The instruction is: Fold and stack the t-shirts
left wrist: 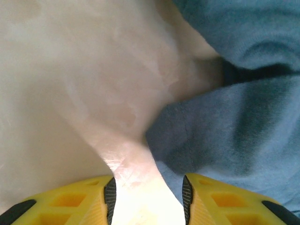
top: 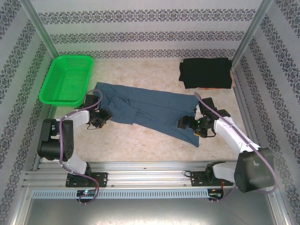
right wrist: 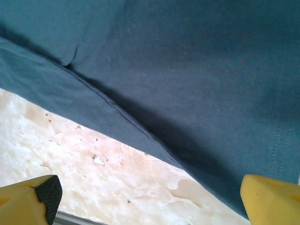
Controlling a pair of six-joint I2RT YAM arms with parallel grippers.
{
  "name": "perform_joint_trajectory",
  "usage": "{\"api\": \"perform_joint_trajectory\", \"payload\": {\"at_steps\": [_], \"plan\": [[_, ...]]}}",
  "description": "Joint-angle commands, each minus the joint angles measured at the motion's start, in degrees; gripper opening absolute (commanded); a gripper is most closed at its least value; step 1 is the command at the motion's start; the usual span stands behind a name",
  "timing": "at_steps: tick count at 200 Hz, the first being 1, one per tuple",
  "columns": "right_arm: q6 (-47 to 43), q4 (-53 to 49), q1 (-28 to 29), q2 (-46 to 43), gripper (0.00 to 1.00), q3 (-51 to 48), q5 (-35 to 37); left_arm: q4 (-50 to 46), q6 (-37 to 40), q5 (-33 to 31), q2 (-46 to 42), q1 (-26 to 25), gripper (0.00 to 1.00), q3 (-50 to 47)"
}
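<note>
The slate-blue t-shirt (top: 154,110) lies crumpled and stretched across the middle of the table. A black t-shirt (top: 206,72) sits folded at the back right. My left gripper (top: 100,118) is low at the blue shirt's left end. In the left wrist view its jaws (left wrist: 147,192) stand apart over bare table, and the blue cloth (left wrist: 225,136) reaches the right finger (left wrist: 220,201). My right gripper (top: 190,124) hovers at the shirt's near right corner. In the right wrist view it (right wrist: 147,197) is wide open, with the shirt's hem (right wrist: 117,112) just ahead of the fingers.
A bright green lattice basket (top: 65,79) stands at the back left. Patterned walls and metal posts enclose the table (top: 140,145). A metal rail (top: 150,171) with both arm bases runs along the near edge.
</note>
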Motion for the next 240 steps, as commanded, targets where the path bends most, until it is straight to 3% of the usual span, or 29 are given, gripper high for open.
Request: {"api": "perform_joint_trajectory", "payload": {"at_steps": [1, 85, 159, 213, 240], "plan": [[-0.5, -0.3, -0.8, -1.0, 0.98, -1.2, -0.9, 10.8, 0.1, -0.8, 3.9, 1.0, 0.43, 2.4], [-1.0, 0.5, -1.9, 0.8, 0.98, -1.1, -2.0, 2.8, 5.8, -0.2, 12.7, 1.2, 0.41, 13.7], [-2.8, 0.3, -3.5, 2.1, 0.98, -1.0, -2.6, -2.0, 8.7, -1.9, 19.2, 1.0, 0.16, 22.8], [-3.9, 1.2, -4.9, 3.6, 0.98, -1.8, -4.4, -5.0, 9.1, -2.1, 19.3, -0.4, 0.15, 26.7], [-4.2, 1.5, -5.2, 3.6, 0.98, -2.2, -5.2, -4.2, 9.1, -2.0, 18.7, -0.4, 0.07, 23.5]]}}
